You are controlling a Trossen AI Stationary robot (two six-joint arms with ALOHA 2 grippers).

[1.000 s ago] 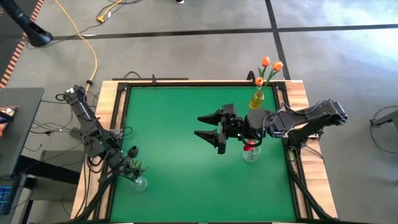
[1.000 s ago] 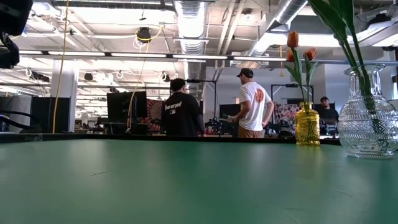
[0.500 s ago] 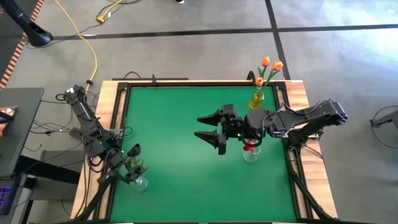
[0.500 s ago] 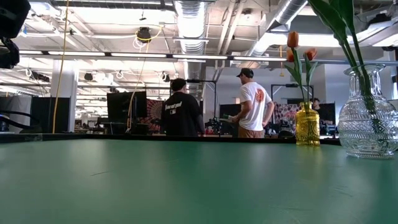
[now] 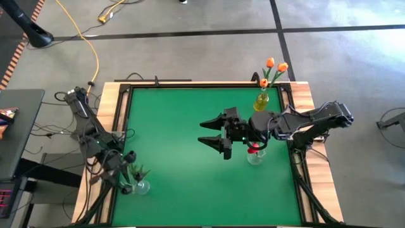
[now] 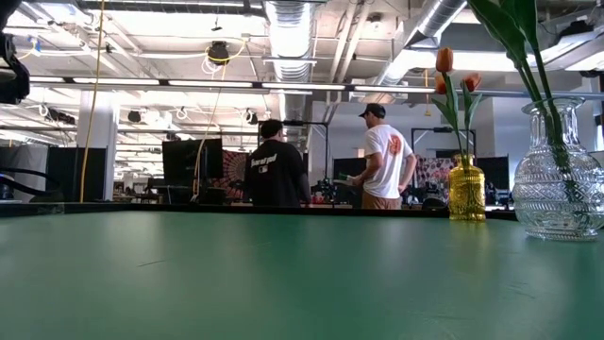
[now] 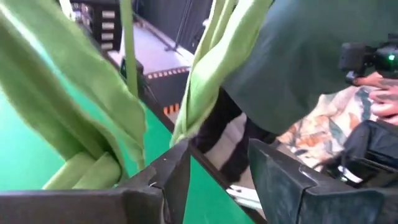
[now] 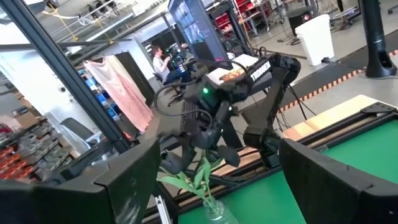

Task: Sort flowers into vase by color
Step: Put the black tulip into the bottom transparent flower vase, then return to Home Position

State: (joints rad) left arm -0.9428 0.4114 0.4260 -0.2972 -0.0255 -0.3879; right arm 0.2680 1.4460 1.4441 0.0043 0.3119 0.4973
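left gripper | parted beside flower leaves | lift straight (don't snag clear vase) | right gripper spread, idle

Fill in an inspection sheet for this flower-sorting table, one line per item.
Surface: green mat in a wooden frame, bare across the middle.
Job's things: orange tulips in a yellow vase; red flower in a clear vase; leafy stems in a small glass vase.
Clutter: nothing seen.
Grippers: left gripper beside the stems, fingers parted; right gripper open over mid-table.
Cables: yellow cord on the floor.
Surroundings: two people standing behind the table.
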